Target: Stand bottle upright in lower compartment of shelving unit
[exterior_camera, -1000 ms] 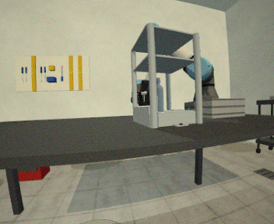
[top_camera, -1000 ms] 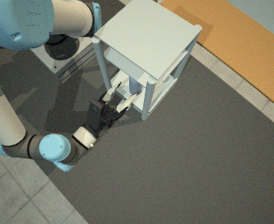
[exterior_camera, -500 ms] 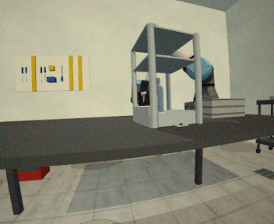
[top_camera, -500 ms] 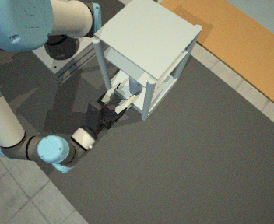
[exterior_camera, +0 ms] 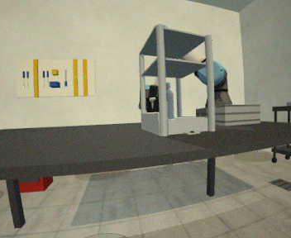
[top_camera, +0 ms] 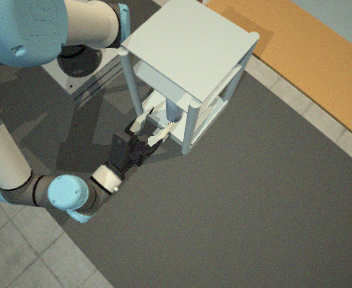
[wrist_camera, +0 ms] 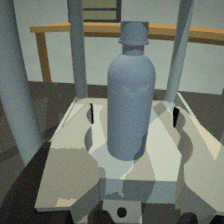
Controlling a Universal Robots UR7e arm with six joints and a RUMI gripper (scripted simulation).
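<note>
One bottle (wrist_camera: 129, 100) stands upright in the lower compartment of the shelving unit (top_camera: 194, 45), its cap (wrist_camera: 133, 32) on top. Its base sits flat on the compartment's pale floor (wrist_camera: 75, 117), inside the four posts. In the exterior view it rises behind the unit's low white front panel (exterior_camera: 154, 124) and stays under the middle board (exterior_camera: 173, 68).

My pincer (top_camera: 151, 127) is released and grips nothing. Its two pale fingers (top_camera: 140, 121) stand partly spread at the unit's open side, pointing in at the bottle. In the wrist view the bottle is straight ahead, beyond the fingertips, with a gap showing on both sides of it. From above the fingertips reach to the edge of the unit's bottom tray, near the bottle and apart from it.

Behind the pincer, my wrist and forearm (top_camera: 66, 192) stretch away from the unit over the dark counter (top_camera: 234, 210) that the unit stands on. On the far side of the unit, off the counter, lies an orange strip (top_camera: 304, 55). On the wall well to one side of the unit hangs a tool board (exterior_camera: 56, 78).
</note>
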